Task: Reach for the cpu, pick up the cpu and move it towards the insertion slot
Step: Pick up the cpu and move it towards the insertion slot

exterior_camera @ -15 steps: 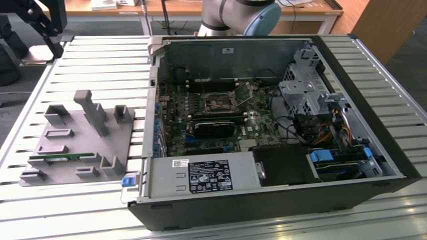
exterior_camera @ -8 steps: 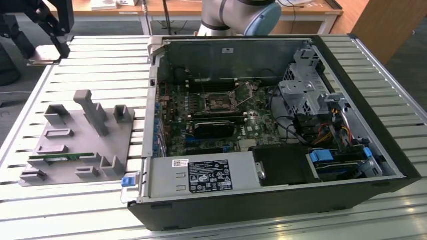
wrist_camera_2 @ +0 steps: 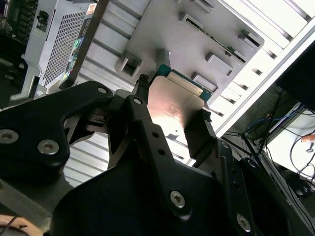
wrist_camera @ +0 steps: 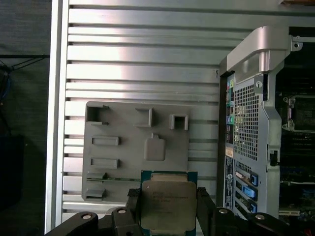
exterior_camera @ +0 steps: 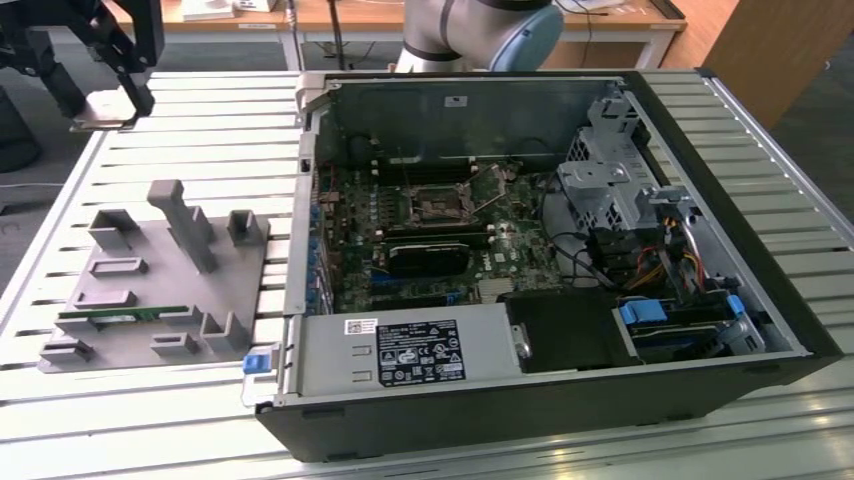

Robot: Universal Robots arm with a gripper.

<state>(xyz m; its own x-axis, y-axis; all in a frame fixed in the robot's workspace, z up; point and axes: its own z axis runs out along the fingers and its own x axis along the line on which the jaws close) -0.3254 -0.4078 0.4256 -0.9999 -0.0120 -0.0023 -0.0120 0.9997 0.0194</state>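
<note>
While the gripper (wrist_camera: 168, 197) is pinching the cpu (wrist_camera: 167, 209) by two opposite edges, the chip is sitting flat between the dark fingers (wrist_camera: 134, 204). Its silvery top plate is facing the first wrist view and a green rim is showing along one side. In the second wrist view the cpu (wrist_camera_2: 174, 105) is gleaming as a shiny plate. The fingers (wrist_camera_2: 197, 130) of the gripper (wrist_camera_2: 172, 105) are pressing against its sides, and nothing is touching its faces.

Just beyond the chip, the grey tray (wrist_camera: 138, 147) is lying on the slatted metal table (wrist_camera: 147, 59). The cpu is hanging clear of it and overlapping one tray edge in the first wrist view.

In the exterior view the gripper (exterior_camera: 104, 95) is hanging over the table (exterior_camera: 200, 110) at the far corner on the exterior view's left. A pale flat piece between its tips is probably the cpu (exterior_camera: 100, 122), though it is hard to be sure there. The tray (exterior_camera: 147, 290) is lying nearer that camera, with a green memory stick (exterior_camera: 127, 315) resting in it.

Farther off, to the exterior view's right, the open computer case (exterior_camera: 561, 400) is lying on its side. Inside it the insertion slot (exterior_camera: 438, 203) is sitting on the motherboard, well apart from the gripper and the chip.
</note>
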